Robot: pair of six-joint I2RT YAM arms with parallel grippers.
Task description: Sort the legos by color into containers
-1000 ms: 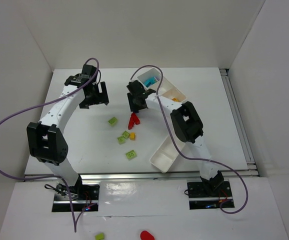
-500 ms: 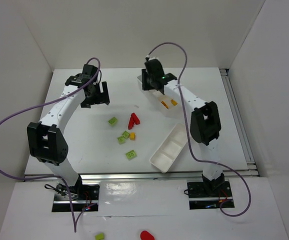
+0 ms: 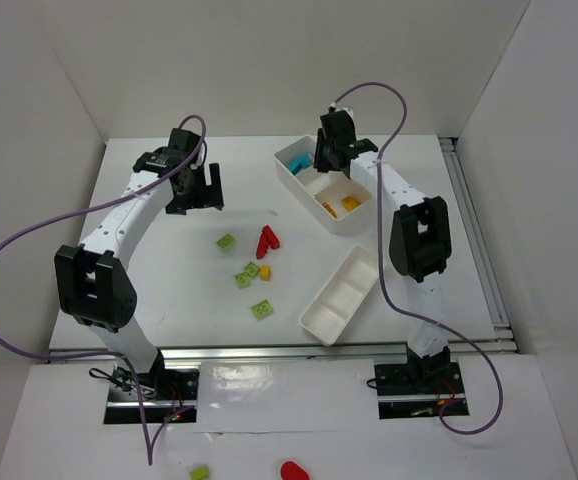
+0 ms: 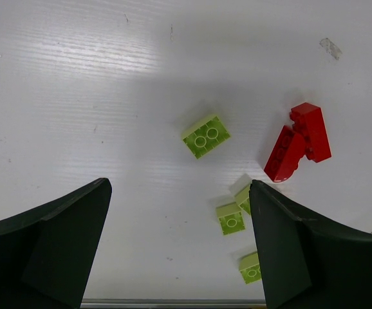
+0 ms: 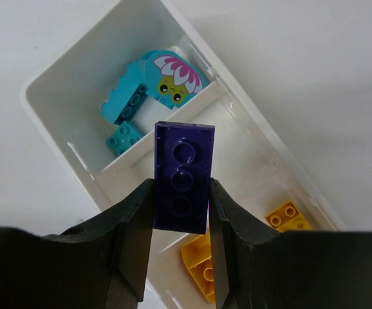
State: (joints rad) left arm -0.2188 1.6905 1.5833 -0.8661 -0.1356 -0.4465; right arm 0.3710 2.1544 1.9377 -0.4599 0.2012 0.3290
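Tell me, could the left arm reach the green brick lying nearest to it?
Probably yes. The left gripper hangs open over the green brick, which lies flat by itself with nothing on top; the red bricks sit apart to one side.

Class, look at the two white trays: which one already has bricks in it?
The far tray, below the right gripper holding a purple brick: it contains teal bricks and orange-yellow bricks. The near tray shows none.

middle tray compartment (image 5: 241, 151) apparently free, teal bricks (image 5: 129, 106) beside

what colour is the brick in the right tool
The brick is dark purple; right wrist view shows it best.
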